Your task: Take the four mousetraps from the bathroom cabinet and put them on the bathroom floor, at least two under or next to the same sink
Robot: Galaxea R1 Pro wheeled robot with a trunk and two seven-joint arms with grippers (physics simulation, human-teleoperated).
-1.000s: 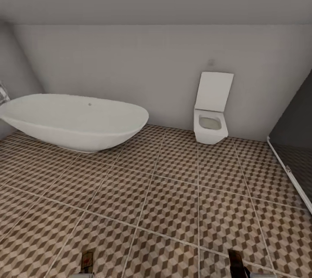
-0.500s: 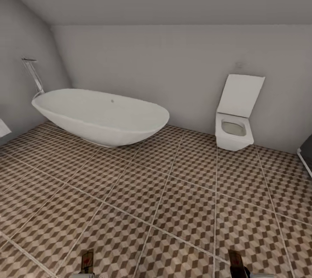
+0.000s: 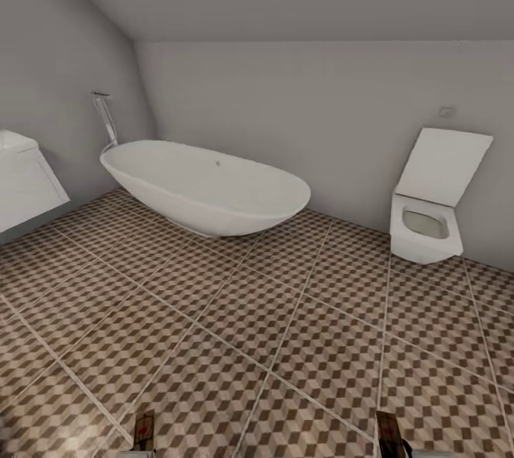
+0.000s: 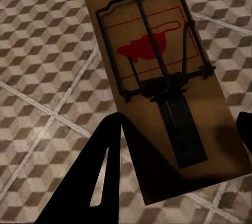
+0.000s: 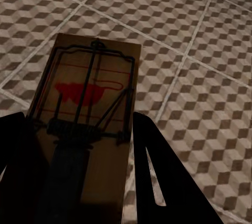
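My left gripper (image 4: 179, 121) is shut on a mousetrap (image 4: 152, 72), a tan board with dark wire and a red mouse print, held above the bathroom floor (image 4: 42, 51). A second mousetrap (image 5: 89, 93) sits between the dark fingers of my right gripper (image 5: 77, 119), which is shut on it over the same cube-pattern tiles. In the head view both traps' ends (image 3: 145, 429) (image 3: 389, 433) peek up at the bottom edge. At the left edge a white boxy wall-hung fixture (image 3: 21, 179) looks like the sink; its tap is not visible. The cabinet is out of view.
A white oval bathtub (image 3: 207, 186) with a tall chrome spout (image 3: 107, 118) stands against the far wall. A wall-hung toilet (image 3: 428, 222) with raised lid is at the right. Patterned floor tiles (image 3: 250, 329) stretch between me and them.
The camera has turned left: tub and toilet slid right in the picture, and the white fixture came into view at the left. Both traps stay held.
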